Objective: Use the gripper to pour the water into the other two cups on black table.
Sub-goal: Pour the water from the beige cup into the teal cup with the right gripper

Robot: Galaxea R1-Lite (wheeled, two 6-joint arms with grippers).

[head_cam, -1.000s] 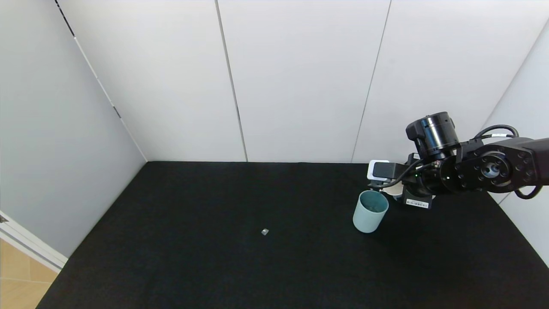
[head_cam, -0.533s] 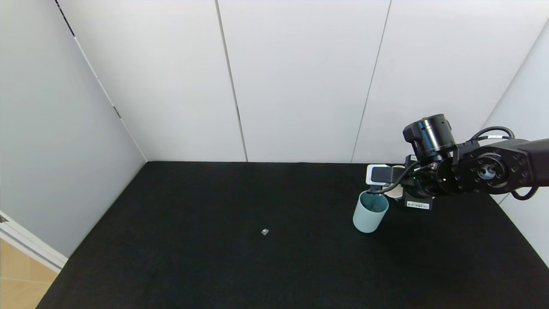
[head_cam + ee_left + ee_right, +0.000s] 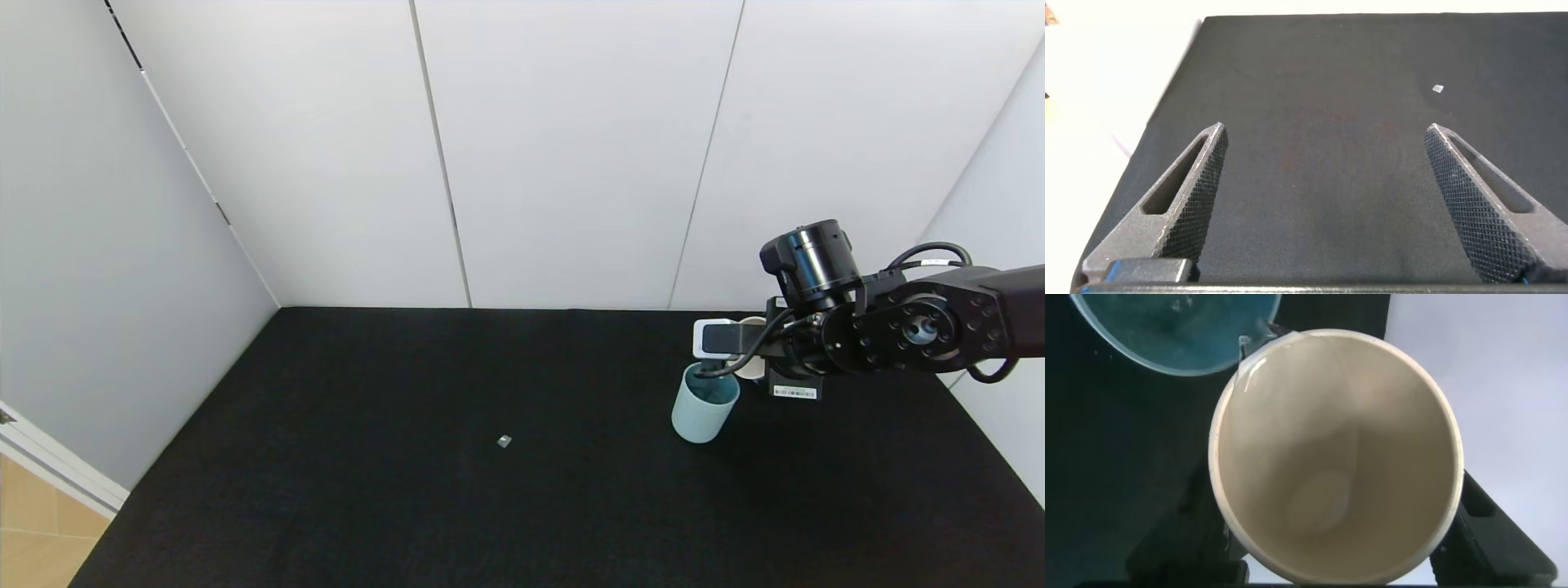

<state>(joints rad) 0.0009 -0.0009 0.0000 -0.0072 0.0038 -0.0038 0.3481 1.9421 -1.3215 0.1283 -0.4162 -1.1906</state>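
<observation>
- Cream-white is showing on the tilted cup point(image 3: 1335, 453) that the right gripper point(image 3: 755, 359) is clamping, its rim tipping toward the teal cup point(image 3: 704, 404).
- White label point(image 3: 793, 392) on the underside of the right gripper is carrying small dark print, too small to read; no other writing is showing.
- Water point(image 3: 1259, 345) is running as a thin clear stream from the cream cup's lip into the teal cup, where a wet greyish surface is showing.
- Teal cup is standing upright on the black table point(image 3: 408, 506), just beside and below the right gripper, on the side toward the table's middle.
- Right gripper's fingers point(image 3: 1503, 539) are sitting dark on either side of the cream cup's wall, closed on it.
- Right arm is reaching in from the right edge toward the teal cup, wrist rolled over, with a black cylindrical joint point(image 3: 810, 257) sticking up above it and a small silver-white block point(image 3: 712, 338) hanging over the teal cup's rim.
- Left gripper point(image 3: 1323, 204) is hovering over bare black table, well apart from the teal cup, its two textured fingers point(image 3: 1192, 196) spread wide with nothing between them.
- Small pale speck point(image 3: 504, 441) is lying on the table, well to the left of the teal cup.
</observation>
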